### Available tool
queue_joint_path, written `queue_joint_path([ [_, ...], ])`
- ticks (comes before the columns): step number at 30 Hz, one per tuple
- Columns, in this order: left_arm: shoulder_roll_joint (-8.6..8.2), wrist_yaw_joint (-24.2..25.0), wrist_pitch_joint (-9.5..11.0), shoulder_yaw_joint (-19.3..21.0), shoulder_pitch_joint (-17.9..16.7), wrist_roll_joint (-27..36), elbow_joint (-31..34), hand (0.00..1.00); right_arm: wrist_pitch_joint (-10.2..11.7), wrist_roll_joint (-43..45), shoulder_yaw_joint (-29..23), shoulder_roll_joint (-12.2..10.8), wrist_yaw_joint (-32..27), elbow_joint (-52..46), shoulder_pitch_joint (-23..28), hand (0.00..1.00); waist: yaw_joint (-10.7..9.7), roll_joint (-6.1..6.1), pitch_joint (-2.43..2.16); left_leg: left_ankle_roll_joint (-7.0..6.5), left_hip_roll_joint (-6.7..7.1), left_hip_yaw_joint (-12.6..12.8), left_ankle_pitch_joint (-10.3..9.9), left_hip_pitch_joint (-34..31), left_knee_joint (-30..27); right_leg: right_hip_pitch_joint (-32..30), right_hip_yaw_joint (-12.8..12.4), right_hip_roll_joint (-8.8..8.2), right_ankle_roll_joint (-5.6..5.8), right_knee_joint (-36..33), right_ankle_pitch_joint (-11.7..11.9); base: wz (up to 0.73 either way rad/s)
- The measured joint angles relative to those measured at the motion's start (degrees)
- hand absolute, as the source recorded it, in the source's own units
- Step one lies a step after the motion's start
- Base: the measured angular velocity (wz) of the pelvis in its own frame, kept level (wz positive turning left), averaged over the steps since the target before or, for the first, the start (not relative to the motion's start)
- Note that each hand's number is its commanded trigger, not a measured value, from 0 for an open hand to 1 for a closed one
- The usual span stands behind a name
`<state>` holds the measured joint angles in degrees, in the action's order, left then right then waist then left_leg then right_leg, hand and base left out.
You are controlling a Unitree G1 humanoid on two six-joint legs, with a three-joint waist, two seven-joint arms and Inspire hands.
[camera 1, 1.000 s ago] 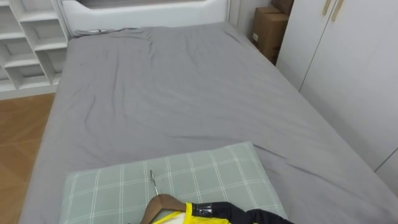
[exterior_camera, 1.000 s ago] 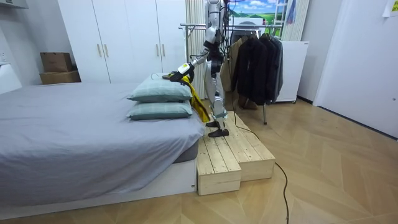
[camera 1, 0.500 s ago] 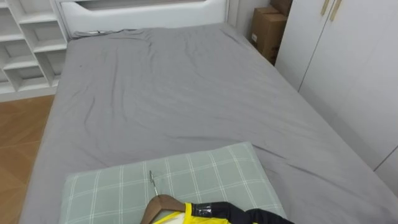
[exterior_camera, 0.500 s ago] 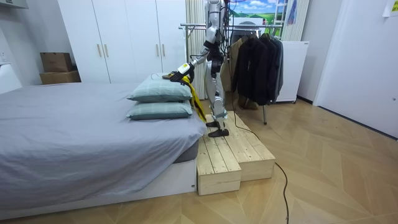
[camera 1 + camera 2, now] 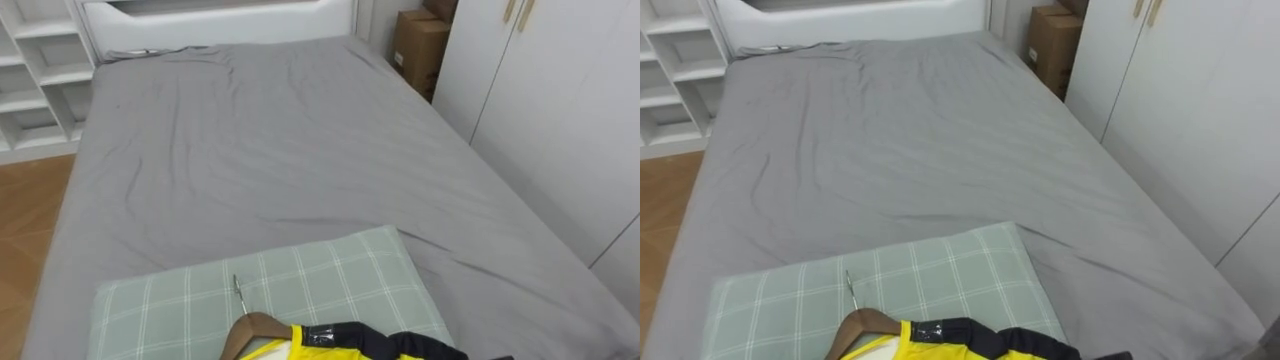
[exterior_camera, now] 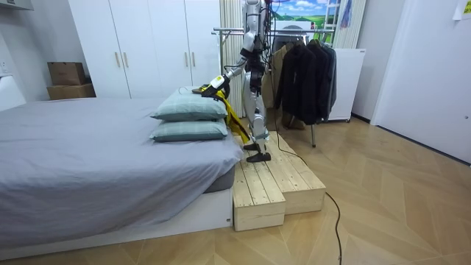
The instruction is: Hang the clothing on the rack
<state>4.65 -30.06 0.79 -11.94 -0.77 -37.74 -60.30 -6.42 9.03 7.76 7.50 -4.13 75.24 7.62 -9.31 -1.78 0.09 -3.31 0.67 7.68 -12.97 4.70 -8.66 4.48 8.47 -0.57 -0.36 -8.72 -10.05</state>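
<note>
Two stacked pillows (image 6: 190, 109); over them a yellow garment (image 5: 330, 342) on a wooden hanger (image 5: 258, 326); the hand's grasp cannot be told.

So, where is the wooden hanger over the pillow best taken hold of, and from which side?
Probably at the bare crown of the wooden hanger, just under the metal hook, coming down from above on the robot's side. The hook points away across the checked pillow, and the yellow garment covers the hanger's arms, so little else is free.
</note>
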Motion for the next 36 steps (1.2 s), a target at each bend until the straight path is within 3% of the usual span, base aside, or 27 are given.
queue_joint_path([
  [8,-0.05,1.7,-2.0,0.0,2.0,0.1,-0.4,0.00,-1.0,0.5,0.0,-0.2,0.1,-0.6,-0.2,0.00,-0.1,0.14,0.07,-0.04,-0.01,0.1,0.0,-0.5,0.0,-0.7,-0.3,0.02,0.00,-0.2,0.0,0.00],
  [9,-0.05,2.1,-2.1,0.0,2.3,0.1,-0.5,0.10,-1.2,0.4,0.0,-0.3,0.2,-0.5,-0.3,0.00,0.0,0.18,0.13,-0.04,-0.01,0.1,0.0,-0.5,0.0,-0.7,-0.3,0.02,0.00,-0.1,0.0,0.00],
  [10,-0.05,2.2,-2.2,0.0,2.5,0.1,-0.6,0.79,-1.2,0.4,0.0,-0.3,0.4,-0.4,-0.3,0.00,-0.1,0.24,0.17,-0.04,-0.01,0.1,0.0,-0.5,0.0,-0.7,-0.3,0.01,0.00,-0.1,0.0,0.00],
  [11,-0.05,2.3,-2.2,0.0,2.6,0.1,-0.7,1.00,-1.2,0.4,0.0,-0.3,0.5,-0.4,-0.3,0.00,-0.1,0.29,0.19,-0.04,-0.02,0.1,0.0,-0.6,-0.1,-0.8,-0.3,0.01,0.00,-0.1,0.0,0.00],
  [15,0.00,3.1,-2.9,0.0,3.2,0.2,-0.7,1.00,-1.2,0.4,0.1,-0.4,1.1,-0.3,-0.5,0.00,0.0,0.52,0.26,-0.09,-0.01,0.2,0.1,-1.3,-0.2,-1.6,-0.4,0.00,0.00,-0.2,0.0,0.00],
  [24,2.36,1.4,-3.1,0.0,7.5,2.2,-1.3,1.00,-1.1,0.6,1.3,-0.4,1.8,-1.0,-1.2,0.00,-0.1,0.66,0.19,-0.28,0.05,1.2,0.4,-2.6,-0.5,-3.5,-0.8,-0.28,0.00,-1.2,0.0,-0.03],
  [28,3.08,0.9,-3.1,0.5,8.9,3.5,-1.7,1.00,-0.6,0.7,1.3,-0.4,1.8,-0.9,-2.0,0.00,-1.1,0.32,0.16,-0.28,0.05,1.5,0.4,-2.9,-0.6,-3.8,-1.2,-0.26,0.00,-1.2,0.0,-0.03],
  [36,3.76,0.2,-3.2,0.5,9.0,7.1,-0.2,1.00,-0.6,0.8,1.1,-0.4,1.7,-1.7,-2.0,0.00,-1.7,-0.11,0.26,-0.30,0.04,1.6,0.4,-4.2,-0.8,-5.2,-1.3,-0.27,0.00,-1.4,0.0,0.00],
])
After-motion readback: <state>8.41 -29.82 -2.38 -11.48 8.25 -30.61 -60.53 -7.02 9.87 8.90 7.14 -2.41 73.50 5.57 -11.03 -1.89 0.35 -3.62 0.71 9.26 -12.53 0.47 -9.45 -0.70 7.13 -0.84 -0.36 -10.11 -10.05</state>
